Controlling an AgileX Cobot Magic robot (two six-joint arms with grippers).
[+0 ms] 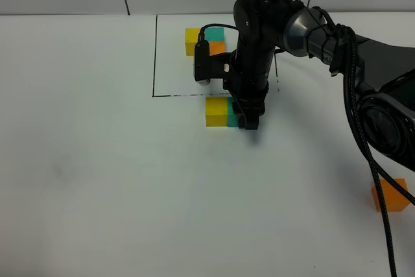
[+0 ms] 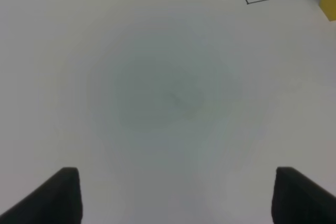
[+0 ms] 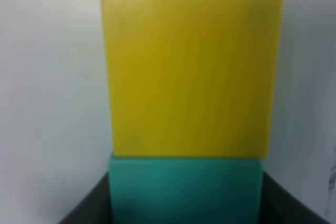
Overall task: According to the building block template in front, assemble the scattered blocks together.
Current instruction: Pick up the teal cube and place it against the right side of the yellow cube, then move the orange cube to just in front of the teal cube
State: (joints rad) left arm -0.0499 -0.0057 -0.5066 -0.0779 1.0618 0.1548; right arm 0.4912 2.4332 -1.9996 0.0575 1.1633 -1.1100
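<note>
The template (image 1: 207, 39) lies at the back inside a black outlined rectangle: yellow and teal side by side, orange against the teal. The loose yellow cube (image 1: 216, 111) sits just in front of the outline, and the loose teal cube (image 1: 231, 113) touches its right side. My right gripper (image 1: 246, 121) reaches in from the right and stands over the teal cube. In the right wrist view its dark fingers (image 3: 86, 205) flank the teal cube (image 3: 186, 190), which is pressed against the yellow cube (image 3: 191, 74). The loose orange cube (image 1: 391, 196) lies far right. My left gripper (image 2: 176, 198) is open over bare table.
The black outline (image 1: 155, 63) marks the template area, and its corner shows in the left wrist view (image 2: 247, 2). A yellow cube edge (image 2: 329, 1) shows beside that corner. The right arm's cables (image 1: 363, 134) hang over the right side near the orange cube.
</note>
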